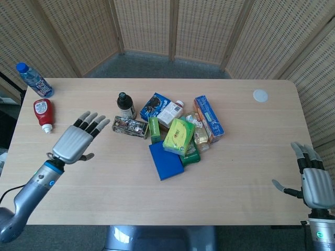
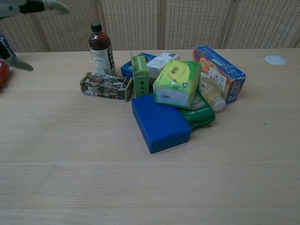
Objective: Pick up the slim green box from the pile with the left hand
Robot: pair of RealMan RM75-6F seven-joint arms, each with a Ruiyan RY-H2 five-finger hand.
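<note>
The slim green box [image 1: 154, 129] [image 2: 139, 76] stands on edge at the left side of the pile, between a dark foil packet [image 1: 130, 127] [image 2: 106, 86] and a yellow-green tissue pack [image 1: 178, 136] [image 2: 176, 83]. My left hand [image 1: 78, 138] hovers over the table well left of the pile, fingers spread, holding nothing; only its fingertips [image 2: 55, 7] show at the top left of the chest view. My right hand [image 1: 312, 180] stays at the table's right front edge, fingers spread, empty.
The pile also holds a blue flat box [image 1: 166, 160], a dark bottle [image 1: 125, 104], a blue-orange carton [image 1: 209, 118] and a blue-white box [image 1: 161, 109]. A red bottle [image 1: 43, 114] and a water bottle [image 1: 33, 79] lie far left. A white lid [image 1: 260, 95] sits far right.
</note>
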